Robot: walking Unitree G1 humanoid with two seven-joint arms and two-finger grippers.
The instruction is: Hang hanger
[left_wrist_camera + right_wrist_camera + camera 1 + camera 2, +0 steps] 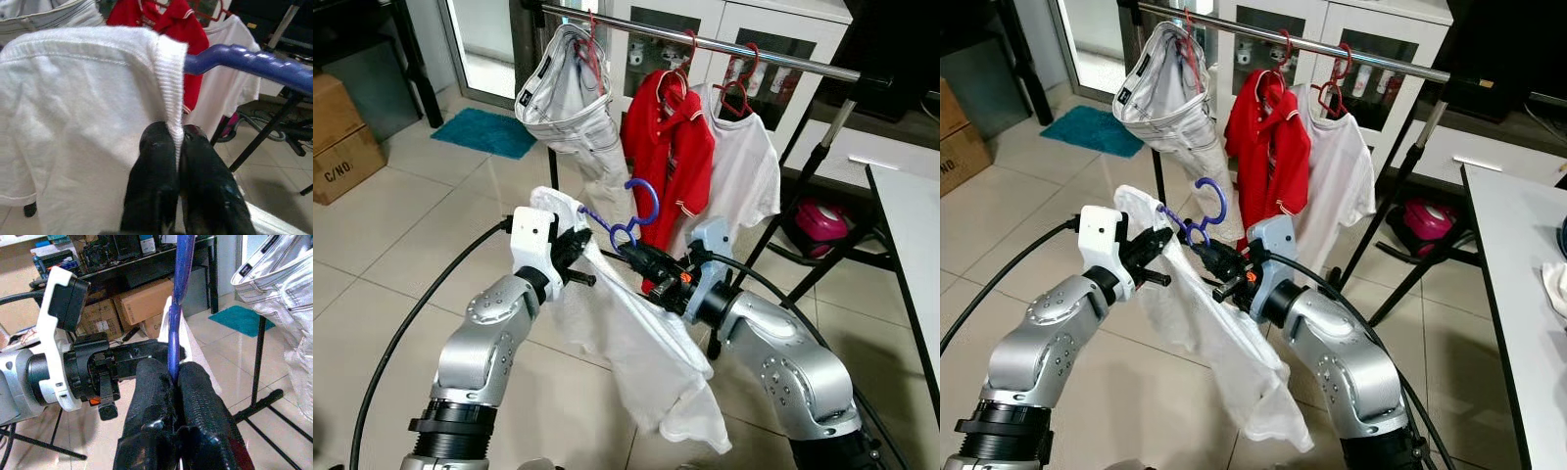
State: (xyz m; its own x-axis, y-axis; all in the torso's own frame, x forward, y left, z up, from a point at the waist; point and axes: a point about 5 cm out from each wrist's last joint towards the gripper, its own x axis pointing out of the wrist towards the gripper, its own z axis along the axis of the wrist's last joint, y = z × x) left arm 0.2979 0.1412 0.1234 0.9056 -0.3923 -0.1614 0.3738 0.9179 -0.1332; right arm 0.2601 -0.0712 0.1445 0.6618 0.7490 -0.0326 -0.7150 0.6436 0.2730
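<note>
Left gripper (579, 245) pinches the white shirt's (636, 343) ribbed collar, seen close from its wrist. Right gripper (628, 251) has its jaws clamped on the blue hanger (636, 217), held below the rail (705, 44).

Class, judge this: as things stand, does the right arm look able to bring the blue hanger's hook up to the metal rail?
Probably yes. The right gripper is shut on the blue hanger, and open air lies between it and the rail. The gap between the jeans and red shirt looks free.
</note>
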